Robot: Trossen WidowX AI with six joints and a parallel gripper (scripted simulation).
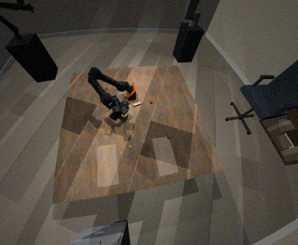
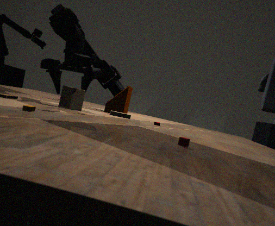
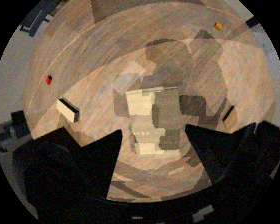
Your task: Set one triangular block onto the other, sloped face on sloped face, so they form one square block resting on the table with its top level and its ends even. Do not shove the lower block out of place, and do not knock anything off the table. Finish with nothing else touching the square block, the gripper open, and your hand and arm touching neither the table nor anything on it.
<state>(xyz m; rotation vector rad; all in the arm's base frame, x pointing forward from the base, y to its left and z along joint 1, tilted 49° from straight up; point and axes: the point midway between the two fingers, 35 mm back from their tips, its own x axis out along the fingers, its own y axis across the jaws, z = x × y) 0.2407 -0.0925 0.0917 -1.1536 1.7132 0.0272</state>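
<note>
Black fingers of the gripper (image 1: 122,113) (image 2: 70,92) (image 3: 154,131) are standing spread around the pale block (image 2: 72,98) (image 3: 154,121), which is sitting on the table (image 1: 109,188) (image 2: 139,168) (image 3: 76,55). Best would be lifting straight up, slowly, keeping both fingers off its sides; then, farther right, the orange bracket (image 1: 132,90) (image 2: 126,100) is needing a wide berth.

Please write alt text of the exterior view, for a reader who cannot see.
The open gripper stands over a pale square block on a wooden table. Around it lie two flat strips, two red cubes and a yellow block; an orange wedge stands behind.
</note>
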